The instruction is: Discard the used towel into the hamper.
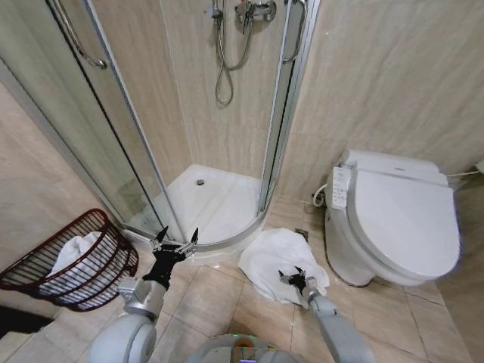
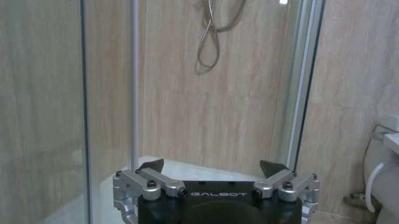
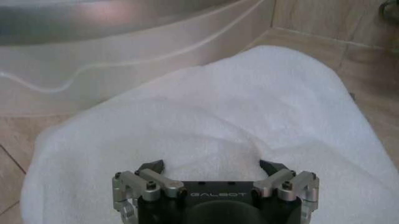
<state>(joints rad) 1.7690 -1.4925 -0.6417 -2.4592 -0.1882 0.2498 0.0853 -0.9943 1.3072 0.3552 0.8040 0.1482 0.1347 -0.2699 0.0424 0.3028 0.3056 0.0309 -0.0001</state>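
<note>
Right gripper low over the white towel, jaws spread wide, fingertips just at the cloth, nothing gripped. Towel lies crumpled on the tan floor tiles between the shower tray and the toilet. Left gripper held near the shower's curved rim, jaws released, empty. Hamper stands far left by the glass, tilted, white cloth already inside
</note>
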